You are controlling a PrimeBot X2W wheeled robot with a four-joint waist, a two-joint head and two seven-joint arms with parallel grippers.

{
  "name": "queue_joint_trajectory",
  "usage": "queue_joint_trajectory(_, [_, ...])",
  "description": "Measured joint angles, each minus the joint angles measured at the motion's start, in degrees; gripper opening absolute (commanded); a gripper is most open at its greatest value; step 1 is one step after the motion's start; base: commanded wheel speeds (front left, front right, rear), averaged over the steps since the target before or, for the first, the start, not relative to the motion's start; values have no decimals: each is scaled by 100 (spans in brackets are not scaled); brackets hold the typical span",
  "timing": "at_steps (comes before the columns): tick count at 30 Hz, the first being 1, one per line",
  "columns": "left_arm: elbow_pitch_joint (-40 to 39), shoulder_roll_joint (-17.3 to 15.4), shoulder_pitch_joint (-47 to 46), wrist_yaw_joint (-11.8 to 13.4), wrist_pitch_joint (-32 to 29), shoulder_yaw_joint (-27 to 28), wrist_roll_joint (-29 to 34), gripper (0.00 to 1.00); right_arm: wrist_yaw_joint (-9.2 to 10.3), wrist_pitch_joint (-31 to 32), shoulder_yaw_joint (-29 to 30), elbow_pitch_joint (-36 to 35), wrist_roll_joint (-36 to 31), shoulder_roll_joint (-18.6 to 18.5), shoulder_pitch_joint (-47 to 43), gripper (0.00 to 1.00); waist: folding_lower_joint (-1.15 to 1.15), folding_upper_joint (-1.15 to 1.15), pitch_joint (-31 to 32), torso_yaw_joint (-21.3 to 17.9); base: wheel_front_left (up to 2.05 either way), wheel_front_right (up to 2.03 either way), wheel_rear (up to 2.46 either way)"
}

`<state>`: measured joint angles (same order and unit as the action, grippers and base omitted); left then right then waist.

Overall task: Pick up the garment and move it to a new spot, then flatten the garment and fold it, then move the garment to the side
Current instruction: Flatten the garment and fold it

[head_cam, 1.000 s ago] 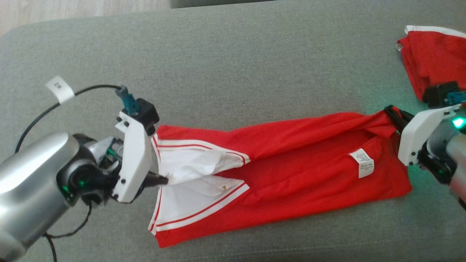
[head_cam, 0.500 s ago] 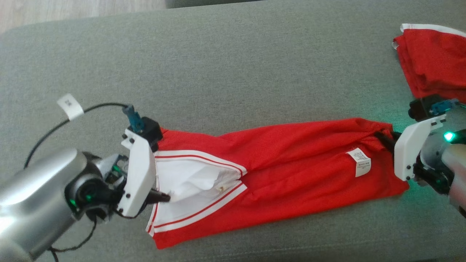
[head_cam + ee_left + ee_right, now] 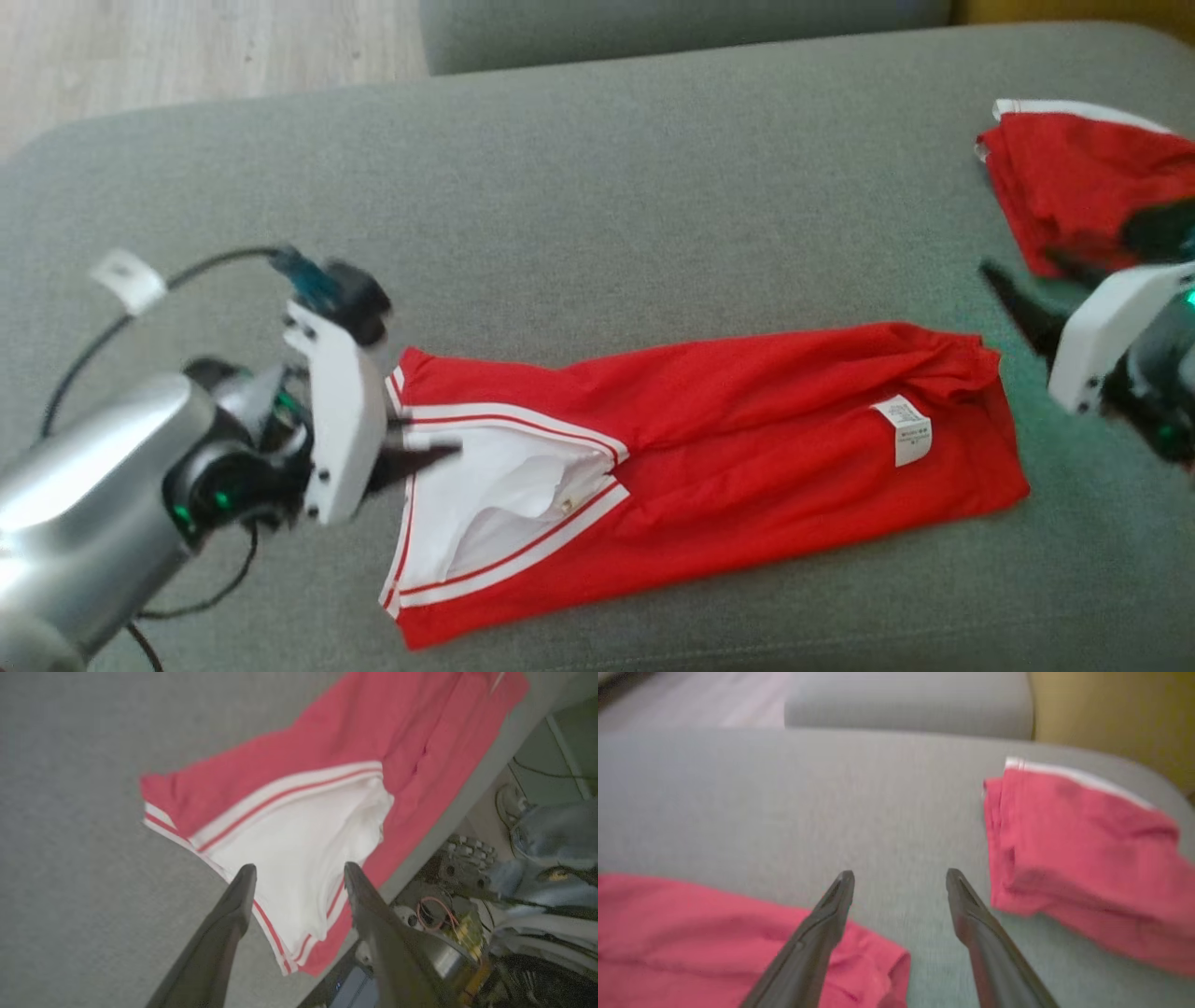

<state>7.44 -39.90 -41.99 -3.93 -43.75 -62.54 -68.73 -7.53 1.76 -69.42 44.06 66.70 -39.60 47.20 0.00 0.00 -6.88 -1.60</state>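
Garment (image 3: 747, 439) stretches from under left pincer (image 3: 299, 872) toward right pincer (image 3: 900, 875), apparently touching neither.

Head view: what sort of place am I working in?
Likely a living room: the red garment lies on a grey upholstered seat, pale wood floor beyond it, another grey cushion behind.

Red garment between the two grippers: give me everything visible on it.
The red garment is thin fabric, folded into a long band, lying flat with creases on the grey cushion. Its left end shows a white panel edged with white-and-red stripes; a white care label sits near the right end. The left gripper, fingers open, hangs over the white end; the right gripper, also open, is clear of it.
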Motion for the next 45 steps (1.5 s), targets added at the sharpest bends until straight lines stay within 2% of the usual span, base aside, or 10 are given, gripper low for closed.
queue_joint_trajectory(4, [-56,-32,-15,275,1049,327,466,100,0,-953,350,-116,57,-88,42,100,0,0,156,39,0,0,0])
queue_joint_trajectory(9, [-111,-35,158,1056,2518,812,1016,100,0,-1552,834,-404,-56,-97,16,100,0,0,326,93,0,0,0])
queue_joint_trajectory(12, [-202,45,550,1602,3506,1187,1148,100,0,-1597,1516,-757,-208,-85,-163,100,0,0,396,134,0,0,0])
queue_joint_trajectory(16, [-319,149,1121,2160,4598,1592,1215,100,0,-1613,3007,-1389,-833,31,-741,100,0,0,468,179,0,0,0])
queue_joint_trajectory(20, [-441,401,1807,2698,5565,2017,1248,100,0,-1614,4546,-1920,-1755,603,-2155,100,0,0,554,242,0,0,0])
queue_joint_trajectory(24, [-572,586,2354,2924,5802,2372,1417,100,0,-1614,5397,-2379,-2471,1228,-3253,100,0,0,633,271,0,0,0])
queue_joint_trajectory(27, [-684,730,2807,3025,5804,2753,1863,100,0,-1614,5947,-2573,-2817,1619,-3874,100,0,0,642,279,0,0,0])
queue_joint_trajectory(33, [-928,1434,3672,2989,5805,3606,2955,100,0,-1482,6477,-2671,-3417,2060,-4371,100,0,0,645,271,0,0,0])
queue_joint_trajectory(41, [-891,2058,4182,2377,5805,3946,3672,100,0,-847,6714,-2671,-3807,2242,-4424,100,0,0,579,329,0,0,0])
queue_joint_trajectory(45, [-784,2245,4177,2179,5805,4114,3836,100,0,-253,6735,-2201,-3910,2274,-4233,100,0,0,546,347,0,0,0])
